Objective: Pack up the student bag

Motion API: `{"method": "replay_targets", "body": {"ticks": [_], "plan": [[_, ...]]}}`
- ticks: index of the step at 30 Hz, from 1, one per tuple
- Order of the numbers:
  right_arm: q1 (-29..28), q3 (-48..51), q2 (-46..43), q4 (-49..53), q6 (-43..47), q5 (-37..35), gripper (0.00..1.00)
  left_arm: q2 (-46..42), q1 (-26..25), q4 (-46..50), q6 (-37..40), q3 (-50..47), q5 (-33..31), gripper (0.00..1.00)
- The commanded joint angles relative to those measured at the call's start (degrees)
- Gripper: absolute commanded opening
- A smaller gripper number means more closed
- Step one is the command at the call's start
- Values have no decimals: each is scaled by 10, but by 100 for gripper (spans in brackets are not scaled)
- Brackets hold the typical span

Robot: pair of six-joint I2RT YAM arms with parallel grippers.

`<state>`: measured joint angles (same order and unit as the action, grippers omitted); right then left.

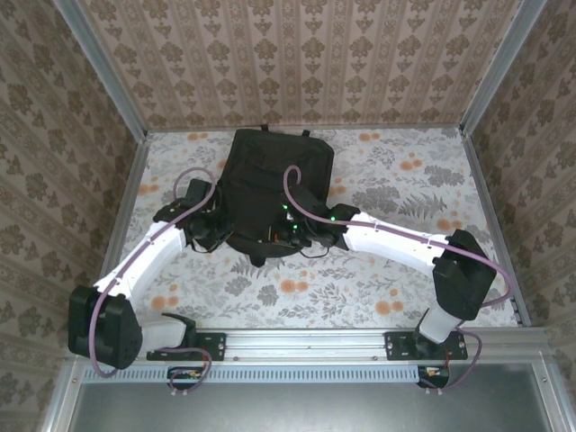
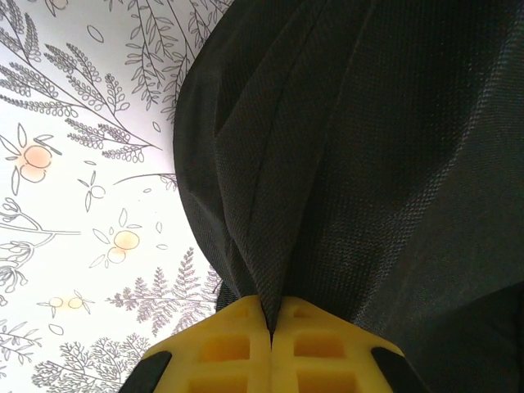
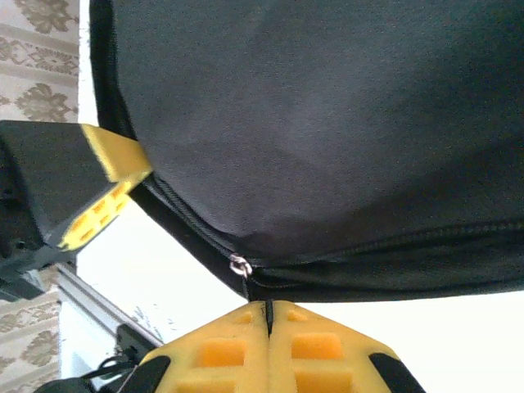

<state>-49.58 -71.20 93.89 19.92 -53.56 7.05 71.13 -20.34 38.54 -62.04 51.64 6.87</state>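
Both grippers are clamped tight. Left gripper (image 2: 270, 318) is pinching a fold of the student bag (image 1: 270, 171) right at its fingertips, and right gripper (image 3: 268, 319) is squeezing the zippered edge, with the bag spread out just ahead of it.

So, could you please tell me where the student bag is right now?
In the top view, the student bag lies centred on the table, towards its far edge; the left gripper and right gripper pinch its near edge.

yellow tool (image 2: 270, 332) (jaws together), pinching student bag (image 2: 368, 164) fabric
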Motion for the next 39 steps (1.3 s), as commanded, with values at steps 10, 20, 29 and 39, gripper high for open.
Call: {"method": "replay_targets", "body": {"ticks": [10,20,29,39], "plan": [[83,15,-35,71,87,-20,0,-28,25,35,43,-6,-45,0],[110,24,-43,56,112,32,0,29,59,35,79,33,-43,0],[28,57,-67,30,62,25,0,104,63,34,125,108,-90,11],[-23,42,-38,-36,-14,23,0,81,66,80,124,135,-59,47]]}}
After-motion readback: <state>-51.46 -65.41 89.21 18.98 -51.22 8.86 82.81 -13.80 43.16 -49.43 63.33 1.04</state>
